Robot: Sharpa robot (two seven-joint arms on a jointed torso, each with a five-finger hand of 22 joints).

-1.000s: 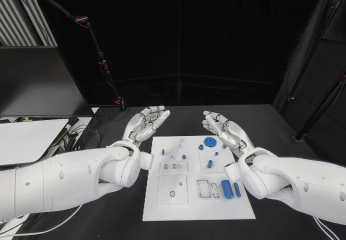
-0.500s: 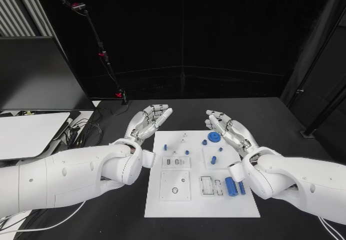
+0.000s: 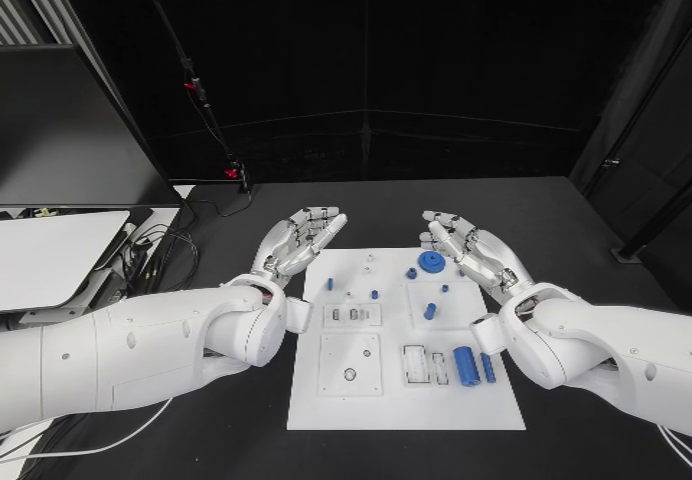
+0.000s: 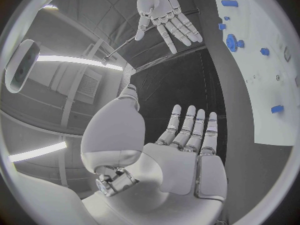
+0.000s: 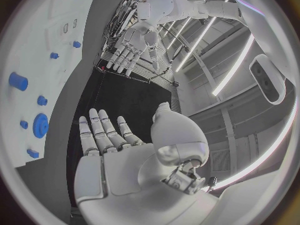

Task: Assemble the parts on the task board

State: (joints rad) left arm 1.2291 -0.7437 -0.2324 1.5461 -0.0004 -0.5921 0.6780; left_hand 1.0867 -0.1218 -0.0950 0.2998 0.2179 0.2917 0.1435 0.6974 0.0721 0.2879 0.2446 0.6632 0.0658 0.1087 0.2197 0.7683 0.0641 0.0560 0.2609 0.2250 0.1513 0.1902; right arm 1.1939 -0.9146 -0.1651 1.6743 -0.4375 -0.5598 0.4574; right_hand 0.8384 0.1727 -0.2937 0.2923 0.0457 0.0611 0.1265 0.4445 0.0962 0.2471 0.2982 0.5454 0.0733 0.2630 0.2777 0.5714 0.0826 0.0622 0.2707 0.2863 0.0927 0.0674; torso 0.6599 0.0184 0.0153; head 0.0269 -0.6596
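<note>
Left hand (image 3: 296, 243) and right hand (image 3: 469, 250) hover palms facing inward, fingers spread, grasping nothing, flanking the task board (image 3: 397, 395).

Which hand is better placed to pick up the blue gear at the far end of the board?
The right hand, probably. It is open, palm facing inward, right beside the blue gear on the task board. The left hand, also open, sits across the board.
</note>
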